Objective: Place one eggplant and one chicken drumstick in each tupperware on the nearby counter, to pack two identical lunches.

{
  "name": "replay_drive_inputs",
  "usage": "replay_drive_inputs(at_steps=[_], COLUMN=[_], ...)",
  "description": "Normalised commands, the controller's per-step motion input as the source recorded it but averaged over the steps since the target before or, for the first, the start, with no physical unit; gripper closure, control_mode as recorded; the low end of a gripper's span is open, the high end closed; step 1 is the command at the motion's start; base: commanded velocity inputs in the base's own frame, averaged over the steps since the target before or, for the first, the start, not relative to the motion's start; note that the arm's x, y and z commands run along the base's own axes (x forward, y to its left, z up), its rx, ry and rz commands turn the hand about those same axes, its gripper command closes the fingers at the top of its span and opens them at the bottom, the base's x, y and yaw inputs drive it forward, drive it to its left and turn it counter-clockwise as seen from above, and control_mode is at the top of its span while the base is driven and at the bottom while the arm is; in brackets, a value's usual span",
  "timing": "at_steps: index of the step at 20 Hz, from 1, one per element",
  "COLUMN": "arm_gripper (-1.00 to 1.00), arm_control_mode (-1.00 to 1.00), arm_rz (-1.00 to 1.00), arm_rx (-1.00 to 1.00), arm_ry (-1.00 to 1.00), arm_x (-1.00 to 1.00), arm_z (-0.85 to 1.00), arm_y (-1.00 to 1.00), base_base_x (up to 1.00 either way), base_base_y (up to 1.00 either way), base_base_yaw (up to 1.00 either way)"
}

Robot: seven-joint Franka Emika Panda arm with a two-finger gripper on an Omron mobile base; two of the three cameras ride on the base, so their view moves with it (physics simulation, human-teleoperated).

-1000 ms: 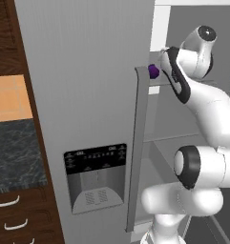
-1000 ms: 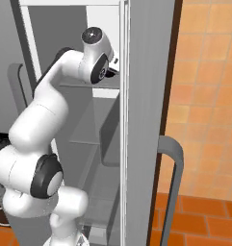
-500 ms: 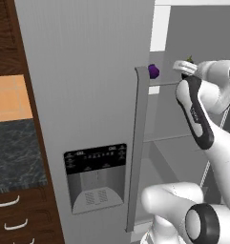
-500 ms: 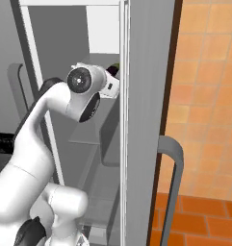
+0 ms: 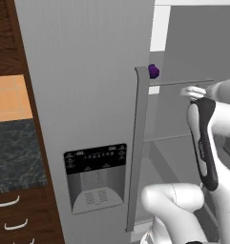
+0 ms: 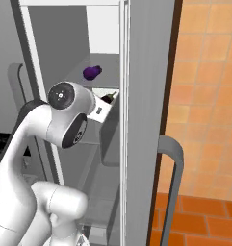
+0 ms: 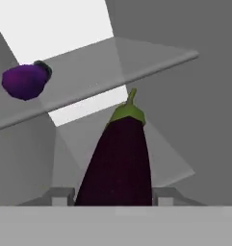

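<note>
An eggplant (image 7: pixel 118 163) is held in the closed gripper (image 7: pixel 112 194), stem outward, below the fridge's glass shelf (image 7: pixel 151 67). A second eggplant (image 7: pixel 25 80) lies above-left, near the shelf's front edge. Dispenser panel (image 5: pixel 95 157) writing is probably unreadable.

A small purple eggplant (image 7: pixel 25 81) lies on the fridge's glass shelf (image 7: pixel 136 65).

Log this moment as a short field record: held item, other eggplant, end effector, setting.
held item: glossy dark-purple eggplant with green cap, gripped between the fingers
other eggplant: second small purple eggplant lying on the clear glass fridge shelf
end effector: shut on the held eggplant, inside the open grey fridge
nearby: dark speckled stone counter
</note>
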Motion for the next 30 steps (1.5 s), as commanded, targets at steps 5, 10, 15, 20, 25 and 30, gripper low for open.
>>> replay_drive_inputs(at_steps=[5, 10, 15, 20, 25, 30], arm_gripper=[1.0, 1.0, 1.0, 1.0, 1.0, 1.0], arm_control_mode=[-1.0, 1.0, 1.0, 1.0, 1.0, 1.0], arm_rz=[0.02, 0.0, 0.0, 0.0, 0.0, 0.0], arm_rx=[-0.25, 0.0, 0.0, 0.0, 0.0, 0.0], arm_ry=[0.63, 0.0, 0.0, 0.0, 0.0, 0.0], arm_x=[-0.48, 0.0, 0.0, 0.0, 0.0, 0.0], arm_z=[-1.0, 0.0, 0.0, 0.0, 0.0, 0.0], arm_y=[0.1, 0.0, 0.0, 0.0, 0.0, 0.0], base_base_x=[0.0, -0.98, -0.78, -0.25, 0.35, 0.9], base_base_y=[0.0, 0.83, 1.0, 1.0, 1.0, 1.0], base_base_yaw=[0.0, 0.3, 0.59, 0.4, 0.09, -0.04])
